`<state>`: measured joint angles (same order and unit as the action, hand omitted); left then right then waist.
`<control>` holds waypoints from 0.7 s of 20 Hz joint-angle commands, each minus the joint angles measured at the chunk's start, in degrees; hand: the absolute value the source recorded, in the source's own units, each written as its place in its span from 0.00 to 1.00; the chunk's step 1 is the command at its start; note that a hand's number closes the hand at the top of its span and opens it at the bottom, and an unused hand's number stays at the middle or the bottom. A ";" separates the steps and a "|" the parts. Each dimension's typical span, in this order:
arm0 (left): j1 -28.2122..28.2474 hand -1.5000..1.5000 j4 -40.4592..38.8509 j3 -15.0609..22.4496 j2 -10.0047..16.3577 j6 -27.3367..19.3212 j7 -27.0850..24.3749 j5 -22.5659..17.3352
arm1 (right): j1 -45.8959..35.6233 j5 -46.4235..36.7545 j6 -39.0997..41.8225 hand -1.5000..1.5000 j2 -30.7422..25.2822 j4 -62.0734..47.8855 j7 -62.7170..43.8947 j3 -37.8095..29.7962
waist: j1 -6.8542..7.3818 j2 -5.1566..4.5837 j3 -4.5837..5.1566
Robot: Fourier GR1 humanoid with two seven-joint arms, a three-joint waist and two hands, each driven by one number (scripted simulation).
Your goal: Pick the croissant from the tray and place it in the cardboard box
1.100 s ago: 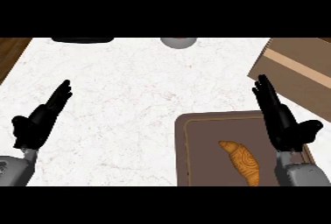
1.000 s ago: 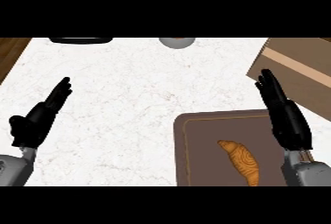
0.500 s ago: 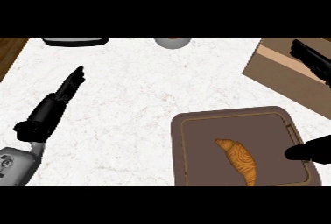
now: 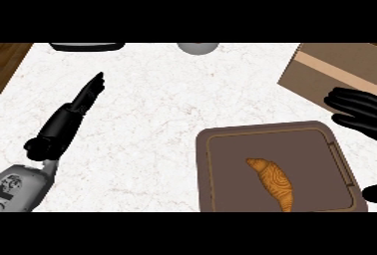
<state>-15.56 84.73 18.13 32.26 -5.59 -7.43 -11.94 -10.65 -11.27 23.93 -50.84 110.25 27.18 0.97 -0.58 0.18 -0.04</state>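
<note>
A golden croissant [image 4: 274, 183] lies on the brown tray [image 4: 221, 169] at the lower right of the white counter. The cardboard box [image 4: 331, 67] sits at the upper right, partly cut off by the view's edge. My right hand [image 4: 355, 110] comes in from the right edge between the box and the tray, its fingers pointing left and holding nothing; it is above and to the right of the croissant, not touching it. A small black part [image 4: 369, 191] shows at the tray's right rim. My left hand [image 4: 72, 113] rests open at the left, fingers straight and pointing up-right.
A dark object [image 4: 87, 46] and a grey round object [image 4: 197, 47] sit at the counter's far edge. A wooden strip [image 4: 10, 60] runs along the upper left. White marble counter [image 4: 162, 99] spreads between the left hand and the tray.
My right hand has swung from upright over the tray's right side out to the right edge, fingers now pointing left near the box. The left hand has tilted further right.
</note>
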 commanded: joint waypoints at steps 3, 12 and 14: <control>-0.10 0.50 2.32 -1.35 1.20 1.27 2.09 -0.49 | 0.66 -13.13 4.22 0.00 -8.66 6.43 -3.01 4.42 | 0.66 0.09 0.07; 2.56 0.50 1.44 -1.81 -0.56 1.97 -0.08 1.27 | 6.03 -27.38 11.11 0.00 -7.09 29.19 -24.49 17.06 | 0.15 0.11 0.13; -0.67 0.50 2.02 -3.62 0.43 3.92 2.83 0.17 | 5.18 -29.20 13.72 0.00 -6.23 29.23 -27.05 19.57 | 0.40 -0.02 0.10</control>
<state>-14.60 85.89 16.09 32.08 -3.39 -6.79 -11.07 -6.05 -34.16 33.64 -57.66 132.95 7.33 16.26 -0.42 0.25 0.08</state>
